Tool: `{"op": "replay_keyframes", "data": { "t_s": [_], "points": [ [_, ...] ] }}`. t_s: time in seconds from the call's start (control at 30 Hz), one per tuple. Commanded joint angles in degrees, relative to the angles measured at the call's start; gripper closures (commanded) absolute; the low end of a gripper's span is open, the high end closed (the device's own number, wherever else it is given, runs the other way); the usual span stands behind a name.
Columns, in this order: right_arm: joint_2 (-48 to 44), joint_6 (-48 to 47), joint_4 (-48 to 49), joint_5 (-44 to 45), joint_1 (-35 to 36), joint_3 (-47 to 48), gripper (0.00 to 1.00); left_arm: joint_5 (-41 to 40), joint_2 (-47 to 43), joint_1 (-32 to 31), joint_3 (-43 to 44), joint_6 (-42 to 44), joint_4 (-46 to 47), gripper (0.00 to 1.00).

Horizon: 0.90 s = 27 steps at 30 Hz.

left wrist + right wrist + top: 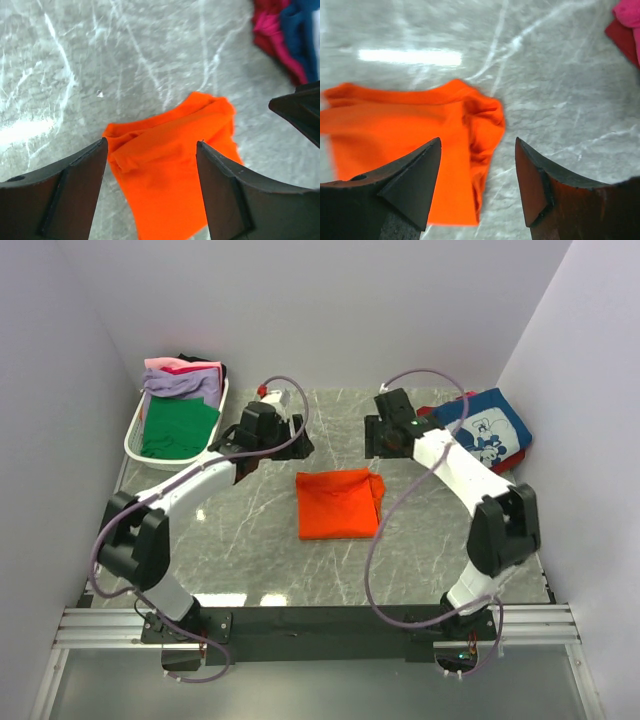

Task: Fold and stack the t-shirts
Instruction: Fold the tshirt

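A folded bright orange t-shirt (338,504) lies flat on the marble table near its middle. My left gripper (288,448) hovers above the shirt's far left corner, open and empty; in its wrist view the orange t-shirt (172,165) shows between the spread fingers (80,172). My right gripper (378,447) hangs above the far right corner, also open and empty, with the orange t-shirt (415,135) below its fingers (417,170). A navy blue t-shirt with white cartoon print (490,428) tops a stack at the right, over pink and red ones (277,35).
A white slatted basket (138,436) at the far left holds green (178,428), lavender (182,384) and pink shirts. Side walls close in on both sides. The black base rail (320,620) runs along the near edge.
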Motion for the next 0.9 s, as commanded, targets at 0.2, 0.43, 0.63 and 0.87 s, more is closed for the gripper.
{"op": "replay_keyframes", "data": {
  "t_s": [0.2,0.43,0.63,0.87],
  "points": [
    [-6.0,2.0,10.2,-20.5,0.7,-9.2,0.41,11.1,-4.5,-0.8,-10.9,-5.4,10.4,0.25],
    [2.1,1.0,8.3,-22.8,3.8,-4.9,0.43,16.8,1.2,-1.7,-10.2,-6.8,12.9,0.26],
    [8.2,0.8,7.4,-22.0,4.1,-1.0,0.43,18.0,7.5,-2.1,-6.5,-6.8,12.0,0.26],
    [14.6,2.2,7.9,-18.1,4.0,4.3,0.43,16.1,13.5,-2.0,-1.8,-7.3,11.9,0.26]
  ]
}}
